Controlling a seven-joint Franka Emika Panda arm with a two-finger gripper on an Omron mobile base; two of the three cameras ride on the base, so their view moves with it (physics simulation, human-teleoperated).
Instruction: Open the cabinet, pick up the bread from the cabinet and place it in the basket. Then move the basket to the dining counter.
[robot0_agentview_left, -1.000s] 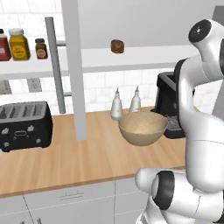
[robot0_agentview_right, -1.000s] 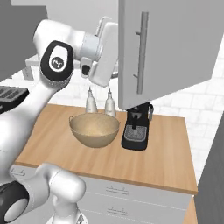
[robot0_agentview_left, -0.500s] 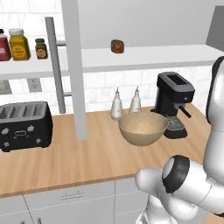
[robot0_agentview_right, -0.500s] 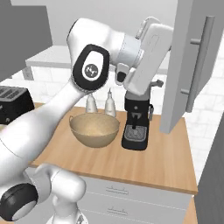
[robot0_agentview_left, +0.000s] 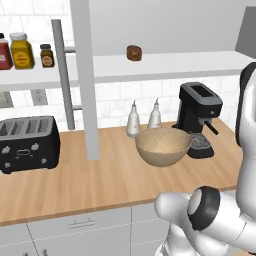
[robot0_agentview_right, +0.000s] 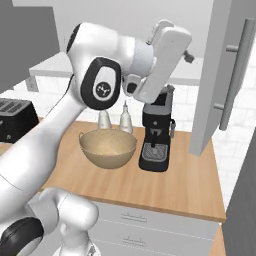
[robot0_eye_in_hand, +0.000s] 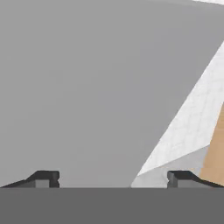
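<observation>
Cabinet (robot0_agentview_left: 150, 30): doors swung open, shelf exposed; right door (robot0_agentview_right: 227, 75) stands wider than a second ago.
Basket (robot0_agentview_left: 163, 145): on the worktop, left of the coffee machine (robot0_agentview_left: 200, 117).
Bread (robot0_agentview_left: 133, 52): on the shelf, above and left of the basket.
Claw (robot0_eye_in_hand: 113, 177): fingers spread wide, nothing between them; opened further this past second.
Plan: I'd back off the door, swing left, approach the bread level along the shelf.

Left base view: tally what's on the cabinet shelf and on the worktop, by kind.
Shelf:
Spice jars: 3
Bread: 1
Worktop:
Toaster: 1
Shakers: 2
Basket: 1
Coffee machine: 1
Total: 9
</observation>
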